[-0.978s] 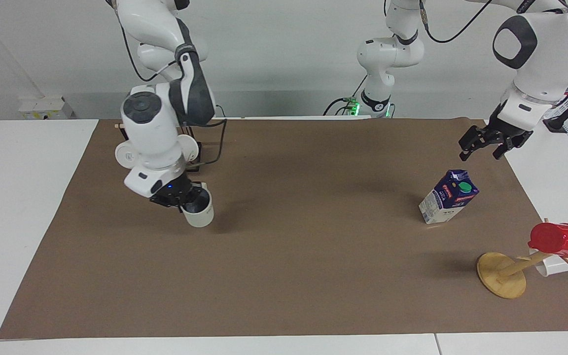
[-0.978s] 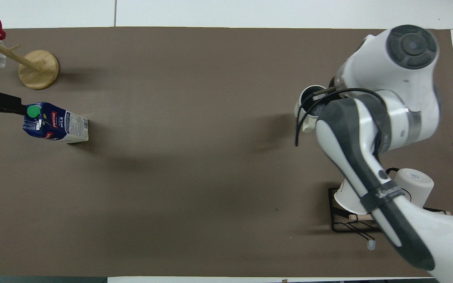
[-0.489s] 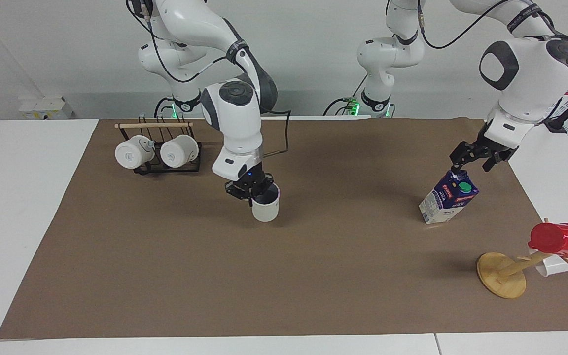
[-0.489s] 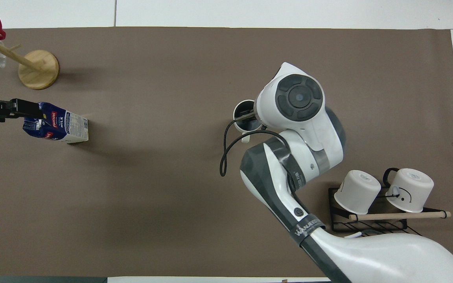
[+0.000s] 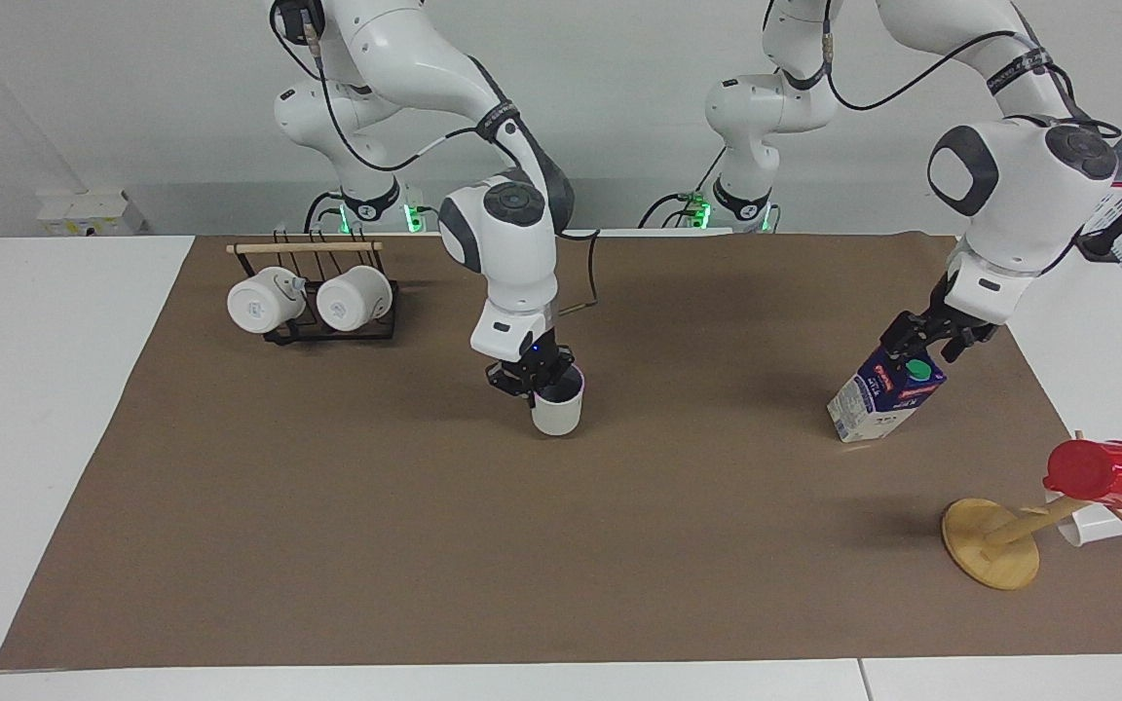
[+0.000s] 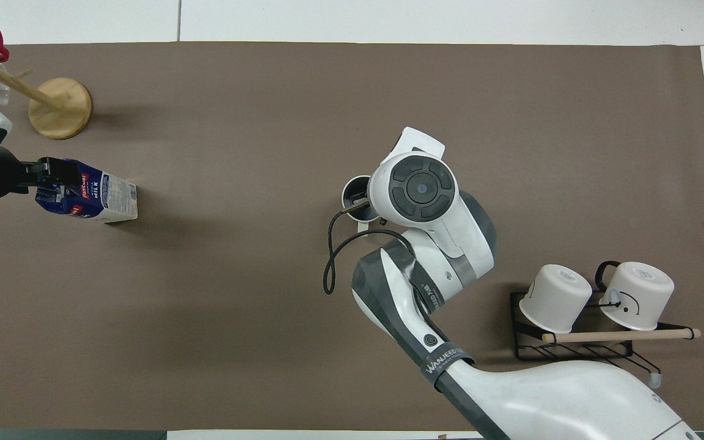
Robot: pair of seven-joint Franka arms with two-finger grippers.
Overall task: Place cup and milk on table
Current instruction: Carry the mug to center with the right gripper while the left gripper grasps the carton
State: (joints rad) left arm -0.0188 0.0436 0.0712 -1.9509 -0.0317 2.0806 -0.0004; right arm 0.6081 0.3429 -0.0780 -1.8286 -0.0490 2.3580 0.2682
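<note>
The right gripper (image 5: 535, 382) is clamped shut on the rim of the pale-grey cup (image 5: 557, 409), one finger inside it, and holds it upright just over the middle of the brown paper sheet (image 5: 425, 545) that covers the table (image 5: 25, 409); whether its base already touches the sheet cannot be told. To finish this step well, the arm should lower straight down until the base sits flat, open only then, and lift clear vertically so the inner finger does not drag the cup over. The left gripper (image 5: 929, 338) has its jaws spread wide at the gable top of the milk carton (image 5: 880, 391), which stands on the sheet toward the left arm's end; it should close squarely across the ridge rather than on the green cap (image 5: 918, 370). The cup looks empty, with only a dark inside showing. The carton is capped. Two white mugs (image 5: 313, 302) hang on a wire rack (image 5: 327, 331), and a red cup (image 5: 1103, 474) sits on a wooden mug tree (image 5: 994, 545).
</note>
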